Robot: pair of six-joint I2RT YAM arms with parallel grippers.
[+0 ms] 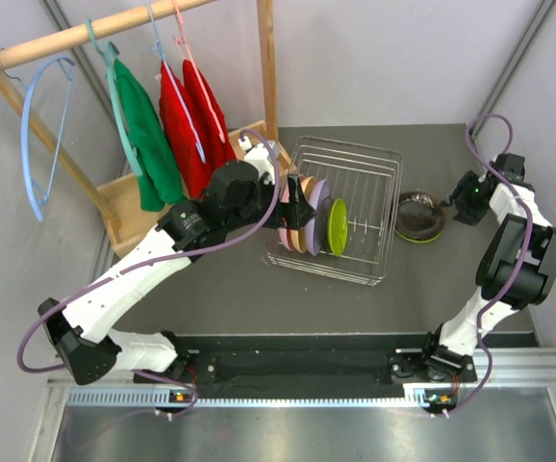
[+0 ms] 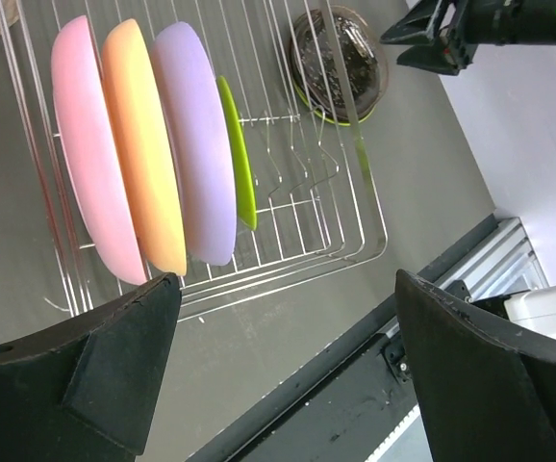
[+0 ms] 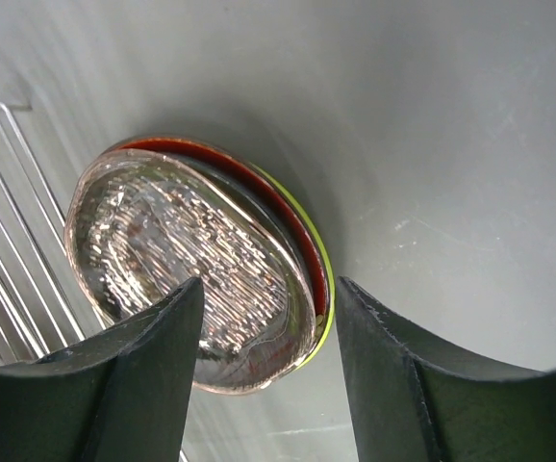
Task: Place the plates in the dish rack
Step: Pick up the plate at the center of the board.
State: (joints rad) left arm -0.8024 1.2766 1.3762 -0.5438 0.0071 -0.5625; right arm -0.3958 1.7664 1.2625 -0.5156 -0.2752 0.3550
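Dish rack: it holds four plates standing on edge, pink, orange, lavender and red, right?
Not red: the fourth is a lime green plate. The left wrist view shows it on edge in the dish rack beside the lavender plate, orange plate and pink plate.

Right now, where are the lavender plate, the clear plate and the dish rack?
lavender plate (image 2: 199, 144): left wrist view, middle of its visible side.
clear plate (image 3: 177, 255): right wrist view, centre of its ribbed top.
dish rack (image 1: 369, 188): top external view, bare wire floor at its right.
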